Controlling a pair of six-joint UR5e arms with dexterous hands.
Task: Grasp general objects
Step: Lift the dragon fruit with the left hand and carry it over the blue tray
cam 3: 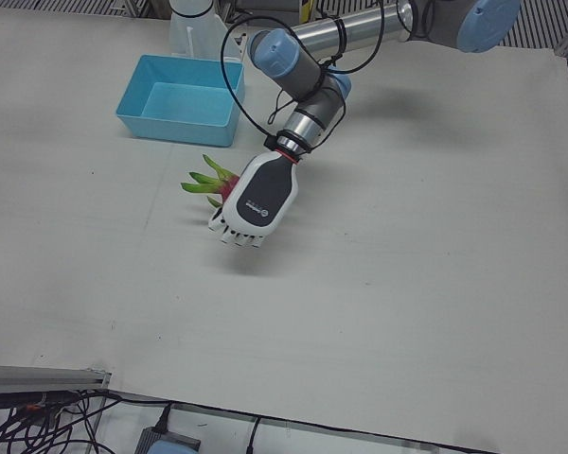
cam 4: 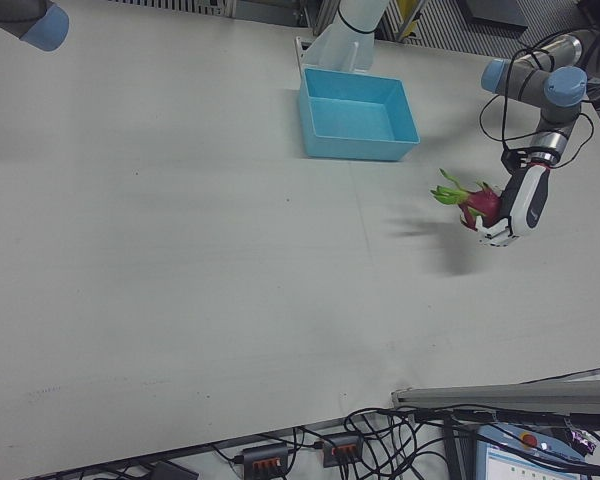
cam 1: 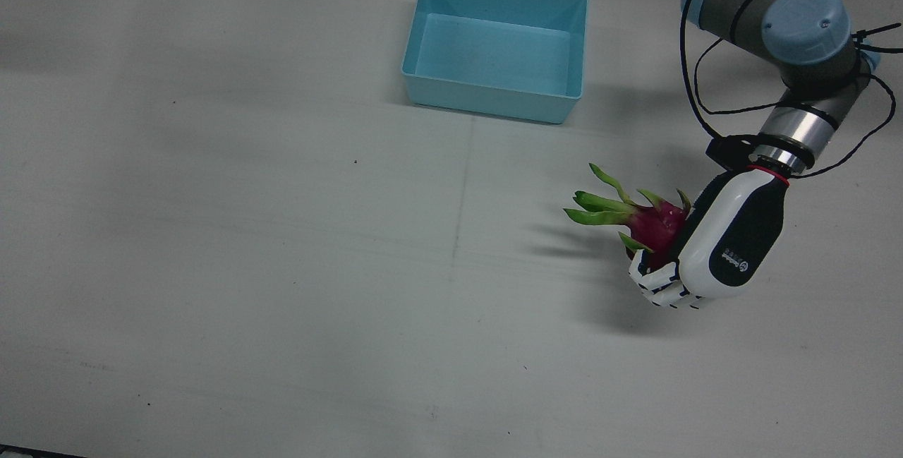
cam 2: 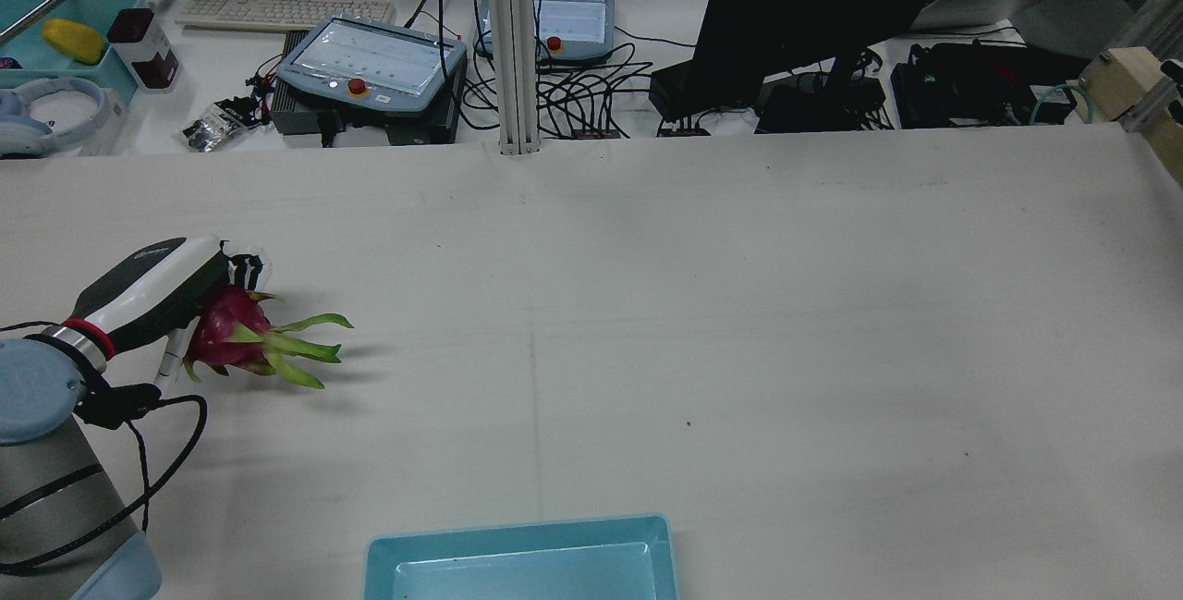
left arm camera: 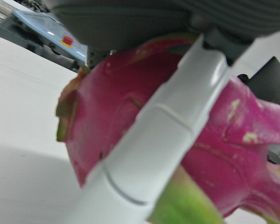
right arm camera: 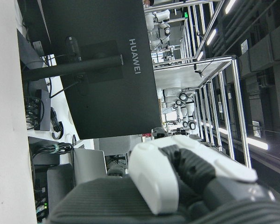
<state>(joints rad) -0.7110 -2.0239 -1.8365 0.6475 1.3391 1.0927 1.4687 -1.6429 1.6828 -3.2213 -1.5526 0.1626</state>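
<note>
The left hand has its fingers wrapped round the magenta dragon fruit with green leafy scales, apparently just clear of the white table, so the grasp looks done and carrying remains. The empty light-blue plastic bin sits well apart. The right hand holds nothing; whether it's spread or closed, I cannot tell.

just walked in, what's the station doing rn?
The left hand is closed around a dragon fruit, and the shadow beneath suggests it is held just above the white table. The blue bin near the arms' pedestals is empty. The right hand only shows in its own camera, pointing away from the table and not working.
</note>
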